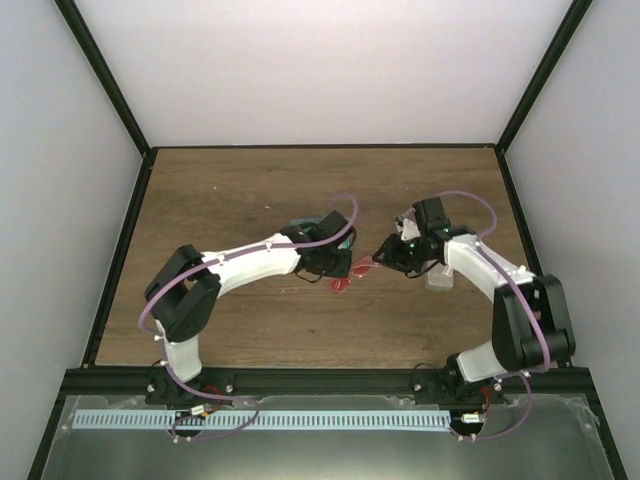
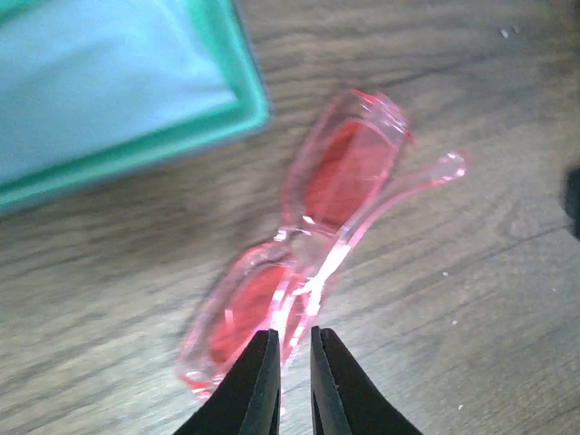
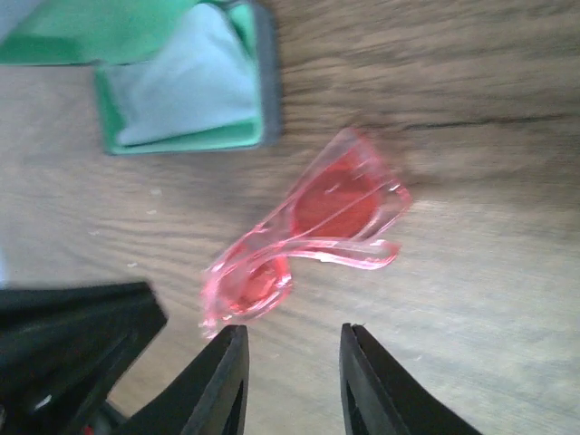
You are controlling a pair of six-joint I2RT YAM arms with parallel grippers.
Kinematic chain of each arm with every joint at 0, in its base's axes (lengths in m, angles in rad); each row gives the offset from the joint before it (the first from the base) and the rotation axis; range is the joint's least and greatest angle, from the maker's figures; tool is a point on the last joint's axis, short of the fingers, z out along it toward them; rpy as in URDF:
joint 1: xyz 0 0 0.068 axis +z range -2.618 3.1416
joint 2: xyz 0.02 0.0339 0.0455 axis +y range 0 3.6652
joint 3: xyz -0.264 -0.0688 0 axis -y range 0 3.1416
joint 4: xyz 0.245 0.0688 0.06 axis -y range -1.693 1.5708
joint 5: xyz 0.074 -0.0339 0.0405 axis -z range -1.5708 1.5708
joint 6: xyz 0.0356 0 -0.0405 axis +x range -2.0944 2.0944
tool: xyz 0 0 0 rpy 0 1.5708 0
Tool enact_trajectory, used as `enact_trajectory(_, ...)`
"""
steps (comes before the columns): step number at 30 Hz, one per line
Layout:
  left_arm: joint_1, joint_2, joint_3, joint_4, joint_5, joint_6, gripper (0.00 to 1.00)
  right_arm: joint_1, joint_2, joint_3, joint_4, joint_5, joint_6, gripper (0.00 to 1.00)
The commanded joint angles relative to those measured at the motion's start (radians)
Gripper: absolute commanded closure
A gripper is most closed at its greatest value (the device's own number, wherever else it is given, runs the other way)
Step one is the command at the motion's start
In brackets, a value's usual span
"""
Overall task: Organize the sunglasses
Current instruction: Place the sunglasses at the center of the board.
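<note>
My left claw (image 2: 290, 349) is pressed almost together at one lens of the pink sunglasses (image 2: 340, 195); I cannot tell if it pinches them. My right claw (image 3: 292, 362) is spread just beside them. They lie on the wooden table (image 2: 471, 299), near the green-lined case (image 3: 181, 140).

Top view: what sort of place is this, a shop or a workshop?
Probably a robot test cell in a lab: a left arm and right arm bolted to a wooden table, plain white walls in a black frame, and pink sunglasses beside a case as props.
</note>
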Motion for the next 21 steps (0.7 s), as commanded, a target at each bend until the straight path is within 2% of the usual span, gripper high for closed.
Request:
enact_trajectory(1,0.073,-0.116,-0.040,0.036,-0.007,-0.008,0.84,0.006,-0.132,-0.126,0.187,-0.190,0.159,0.73)
enact_trajectory(4,0.114,-0.148,-0.061,0.073,0.026,-0.011,0.78,0.005,-0.199,-0.244,0.337,-0.275,0.253,0.76)
enact_trajectory(6,0.139,-0.153,-0.070,0.089,0.068,-0.016,0.70,0.005,-0.229,-0.280,0.380,-0.267,0.276,0.78)
enact_trajectory(8,0.156,-0.155,-0.077,0.103,0.121,-0.009,0.48,0.006,-0.253,-0.285,0.380,-0.229,0.299,0.80)
enact_trajectory(9,0.163,-0.154,-0.077,0.109,0.150,0.003,0.44,0.005,-0.264,-0.285,0.387,-0.217,0.312,0.80)
enact_trajectory(15,0.168,-0.157,-0.059,0.084,0.208,0.092,0.32,0.012,-0.299,-0.307,0.464,-0.173,0.446,0.81)
enact_trajectory(17,0.167,-0.186,-0.080,0.089,0.189,0.113,0.22,0.029,-0.319,-0.331,0.506,-0.149,0.487,0.75)
enact_trajectory(19,0.175,-0.207,-0.100,0.085,0.171,0.107,0.12,0.046,-0.316,-0.343,0.532,-0.152,0.511,0.65)
enact_trajectory(21,0.181,-0.231,-0.118,0.087,0.178,0.090,0.06,0.077,-0.293,-0.323,0.509,-0.124,0.503,0.58)
